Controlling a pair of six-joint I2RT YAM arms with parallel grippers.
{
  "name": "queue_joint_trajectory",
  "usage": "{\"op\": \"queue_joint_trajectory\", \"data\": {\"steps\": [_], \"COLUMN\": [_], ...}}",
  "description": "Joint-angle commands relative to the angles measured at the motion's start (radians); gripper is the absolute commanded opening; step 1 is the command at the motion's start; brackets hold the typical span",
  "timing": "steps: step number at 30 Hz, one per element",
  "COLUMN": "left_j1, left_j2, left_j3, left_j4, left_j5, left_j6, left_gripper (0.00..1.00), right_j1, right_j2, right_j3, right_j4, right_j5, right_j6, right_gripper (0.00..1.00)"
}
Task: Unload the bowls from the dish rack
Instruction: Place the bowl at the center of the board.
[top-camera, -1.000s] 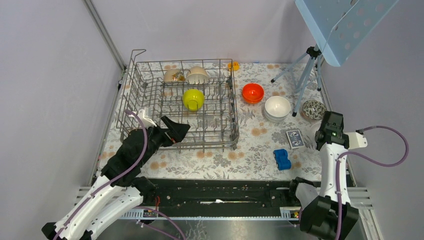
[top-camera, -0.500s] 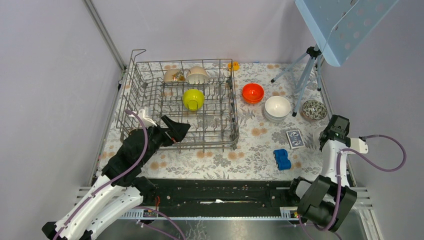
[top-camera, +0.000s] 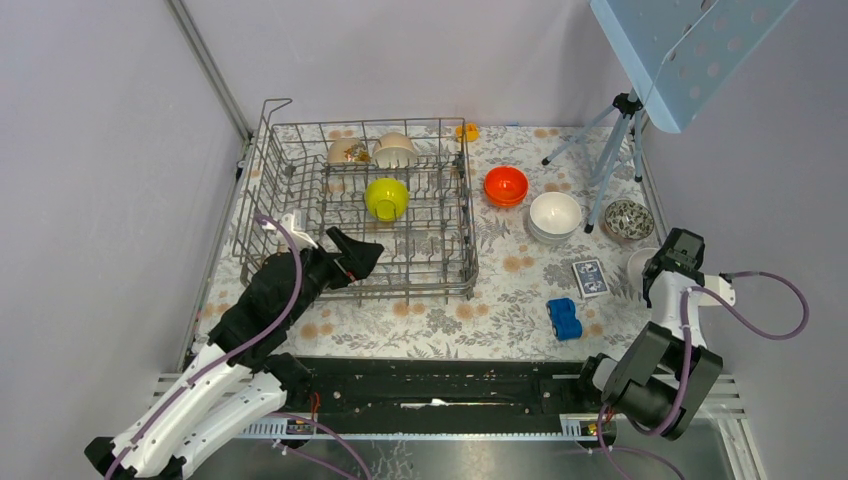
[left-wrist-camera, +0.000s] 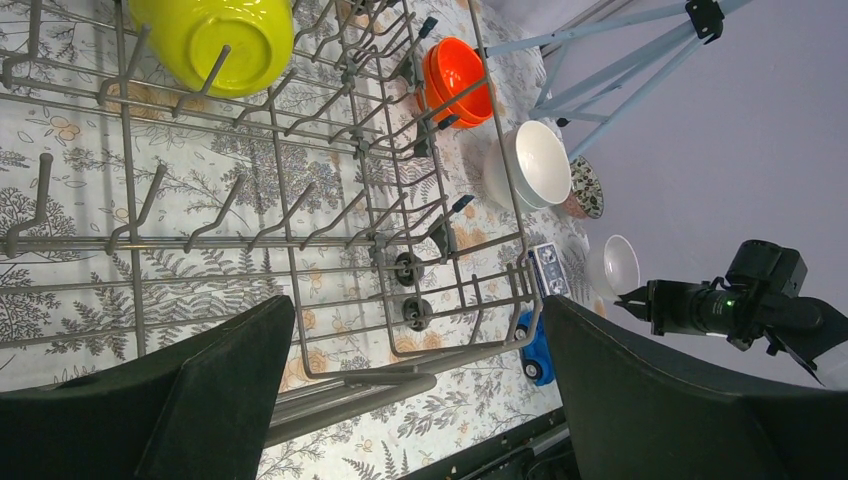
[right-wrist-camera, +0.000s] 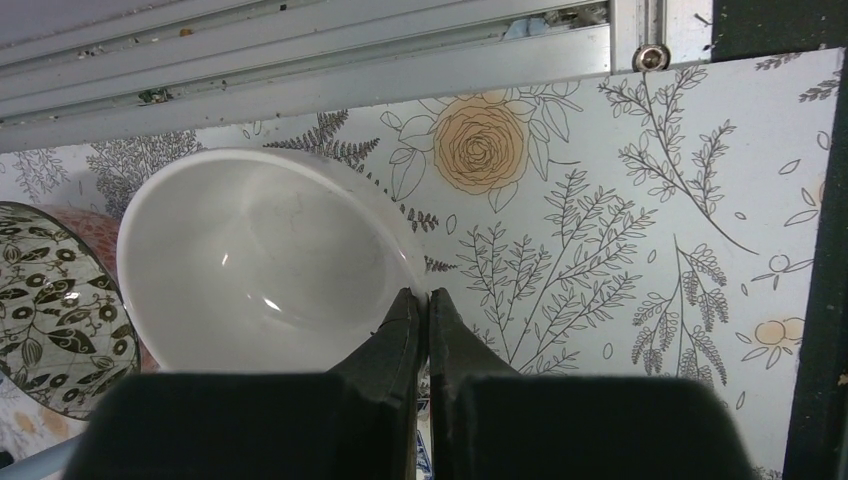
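Note:
The grey wire dish rack (top-camera: 455, 215) stands at the back left. It holds a yellow-green bowl (top-camera: 386, 198), a beige bowl (top-camera: 396, 149) and a patterned bowl (top-camera: 346, 151). On the cloth to its right sit an orange-red bowl (top-camera: 505, 185), a white bowl (top-camera: 555, 215), a dark mottled bowl (top-camera: 627, 218) and a small white bowl (top-camera: 639, 264). My left gripper (top-camera: 358, 250) is open above the middle of the rack's near side, holding nothing. My right gripper (right-wrist-camera: 428, 297) is shut, with its tips at the rim of the small white bowl (right-wrist-camera: 260, 250); the rim is pinched between them.
A blue toy car (top-camera: 565, 318) and a card pack (top-camera: 590, 277) lie near the front right. A tripod (top-camera: 612, 150) stands behind the bowls under a blue perforated panel (top-camera: 680, 50). A small orange object (top-camera: 466, 131) sits by the rack's far corner. Walls close both sides.
My right arm has drawn back to the right and folded lower, uncovering the small white bowl. My left arm has edged slightly toward the rack.

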Motion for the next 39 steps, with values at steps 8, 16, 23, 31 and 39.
{"op": "queue_joint_trajectory", "data": {"steps": [8,16,23,31,39], "left_j1": [0.002,0.002,0.002,0.003,0.002], "left_j2": [0.045,0.049,0.048,0.044,0.055], "left_j3": [-0.035,-0.038,-0.039,-0.034,-0.025], "left_j4": [-0.099,-0.099,-0.099,-0.112,-0.115], "left_j5": [-0.017,-0.007,-0.015,-0.018,-0.008], "left_j6": [0.004,0.005,0.011,0.013,0.024], "left_gripper": [0.99,0.99,0.99,0.99,0.99], "right_j1": [-0.005,-0.007,-0.005,-0.005,-0.005], "right_j2": [0.075,0.100,0.102,0.071,-0.042], "right_j3": [0.018,0.016,0.010,0.020,0.125], "right_j4": [0.064,0.067,0.071,0.054,-0.079], "right_j5": [-0.032,-0.036,-0.029,-0.069,-0.187], "right_j6": [0.011,-0.008,-0.026,-0.032,-0.078], "right_gripper": [0.00,0.10,0.25,0.50,0.87]}}
